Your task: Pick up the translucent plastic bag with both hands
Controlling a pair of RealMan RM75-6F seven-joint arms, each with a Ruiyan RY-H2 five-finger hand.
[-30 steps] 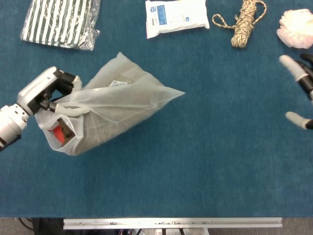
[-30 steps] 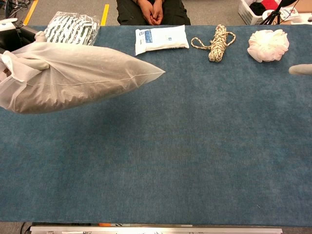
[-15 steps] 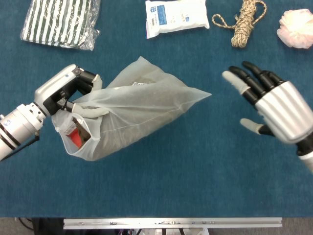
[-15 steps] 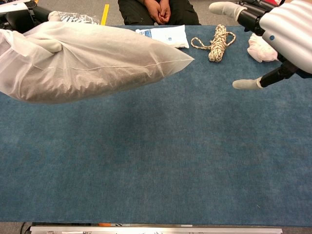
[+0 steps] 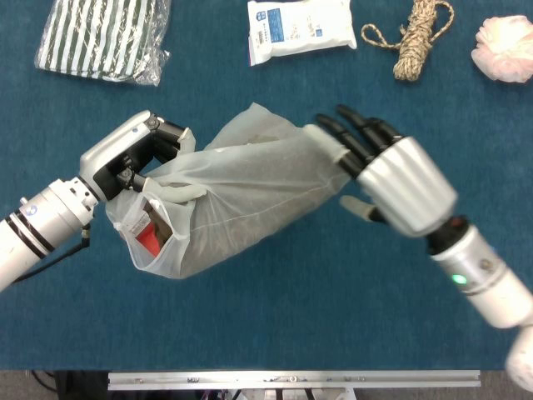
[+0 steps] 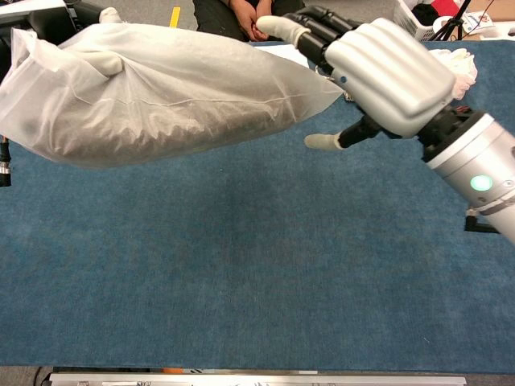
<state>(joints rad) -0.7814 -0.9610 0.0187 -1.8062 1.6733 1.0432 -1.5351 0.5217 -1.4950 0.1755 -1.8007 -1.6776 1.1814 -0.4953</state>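
The translucent plastic bag (image 5: 241,192) hangs in the air above the blue table, lying on its side with something red inside near its open left end. In the chest view the bag (image 6: 161,92) fills the upper left. My left hand (image 5: 137,158) grips the bag's open end, a finger hooked over the rim. My right hand (image 5: 387,171) is at the bag's closed right corner, fingers spread over the top of it and thumb below; in the chest view the right hand (image 6: 374,64) shows the corner lying between fingers and thumb, which have not closed.
Along the far edge lie a green-striped packet (image 5: 104,37), a white pouch (image 5: 300,27), a coil of rope (image 5: 416,37) and a pink puff (image 5: 504,48). A seated person (image 6: 233,16) is beyond the table. The front edge has a metal rail (image 5: 291,379).
My left hand has carried the bag up and to the right. My right hand has swung in from the right edge to the bag's closed corner.
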